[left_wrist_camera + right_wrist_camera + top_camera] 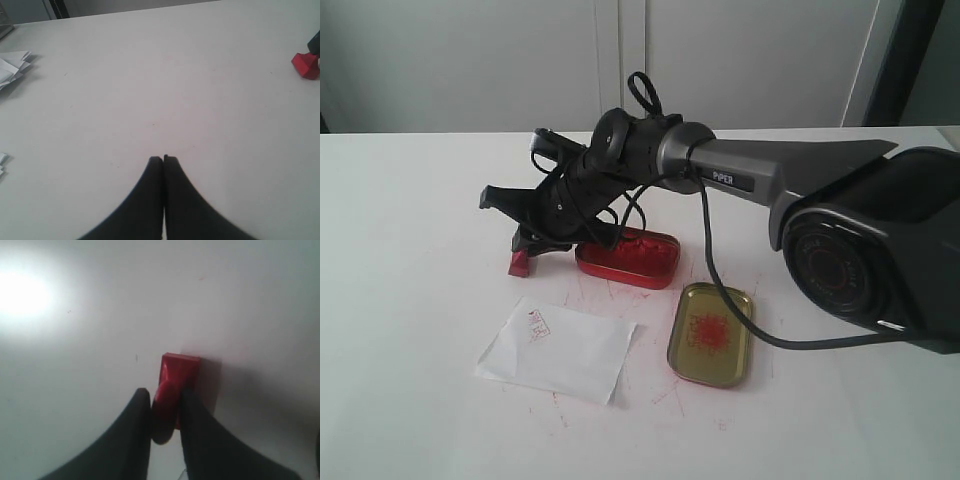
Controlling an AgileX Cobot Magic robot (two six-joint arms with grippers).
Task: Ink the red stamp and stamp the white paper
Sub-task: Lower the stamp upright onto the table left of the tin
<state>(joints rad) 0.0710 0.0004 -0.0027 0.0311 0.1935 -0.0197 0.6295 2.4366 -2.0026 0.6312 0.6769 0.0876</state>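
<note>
The red stamp (520, 263) stands with its square base on the white table, left of the red ink tin. My right gripper (532, 240) reaches down over it from the right. In the right wrist view its two black fingers sit either side of the stamp's (180, 370) round handle, but the right gripper (164, 392) is not shut on it. The white paper (560, 350) lies in front of the stamp, creased, with a small red imprint near its far corner. My left gripper (163, 159) is shut and empty over bare table, and the stamp (305, 65) shows far off.
A red oval tin of ink paste (630, 258) sits right beside the stamp, partly behind the right arm. Its gold lid (710, 335), smeared red, lies right of the paper. A cable hangs from the arm. Loose white sheets (12, 65) lie at the table's edge in the left wrist view.
</note>
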